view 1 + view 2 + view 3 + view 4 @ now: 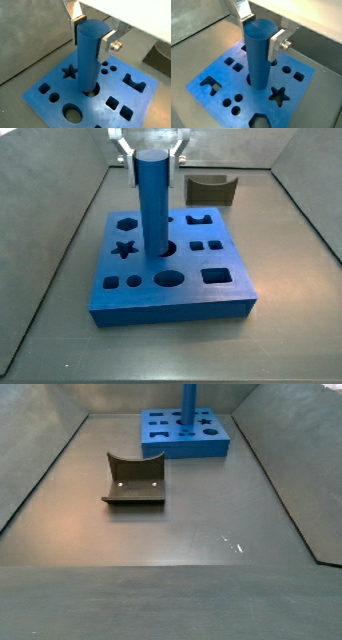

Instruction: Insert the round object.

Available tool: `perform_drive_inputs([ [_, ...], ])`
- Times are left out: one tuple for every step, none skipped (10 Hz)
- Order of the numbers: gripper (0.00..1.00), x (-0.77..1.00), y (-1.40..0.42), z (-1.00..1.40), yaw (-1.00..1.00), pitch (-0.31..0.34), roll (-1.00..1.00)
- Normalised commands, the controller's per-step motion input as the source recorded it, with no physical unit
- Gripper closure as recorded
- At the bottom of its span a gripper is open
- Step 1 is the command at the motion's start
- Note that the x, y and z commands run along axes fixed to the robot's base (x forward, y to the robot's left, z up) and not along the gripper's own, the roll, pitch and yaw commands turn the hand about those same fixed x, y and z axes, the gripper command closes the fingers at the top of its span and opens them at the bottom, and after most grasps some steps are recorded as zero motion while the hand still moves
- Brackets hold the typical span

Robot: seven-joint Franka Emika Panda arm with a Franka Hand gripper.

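Observation:
The round object, a long blue peg [90, 55], stands upright between the fingers of my gripper [91, 32]. The gripper is shut on the peg's upper end, with a silver finger [107, 44] pressed on each side. The peg's lower end is just above the block, to one side of the round hole [93, 91] near the middle of the flat blue block [97, 107]. Both wrist views show this: gripper [261, 31], peg [259, 60], block [234, 80]. In both side views the peg [152, 203] [189, 409] stands upright over the block [174, 308] [187, 446]. The gripper [151, 150] is at its top.
A dark olive block with a curved notch [211, 190] stands behind the blue block, apart from it; it also shows on the floor in a side view [135, 479]. Grey sloping walls [54, 238] enclose the floor. The blue block has several other shaped holes, such as a star [124, 249].

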Motion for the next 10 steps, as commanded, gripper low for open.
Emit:
perform_drive_inputs([
  [1.0,0.71,-0.12,-0.48,-0.09,0.036,0.0],
  [1.0,0.79,0.0,-0.53,-0.11,0.089,0.04],
  [1.0,0.79,0.0,-0.56,-0.13,0.116,0.09],
  [1.0,0.77,0.0,-0.55,-0.14,0.121,0.12],
  [1.0,0.61,0.02,-0.55,-0.18,0.106,0.15],
  [1.0,0.43,0.02,-0.48,-0.24,0.071,0.08],
  [1.0,0.45,0.0,-0.53,-0.24,0.06,0.09],
  [1.0,0.49,0.02,-0.61,-0.27,0.059,0.15],
  [1.0,0.52,0.12,-0.53,-0.37,0.103,0.15],
  [1.0,0.51,0.18,-0.46,-0.44,0.136,0.09],
])
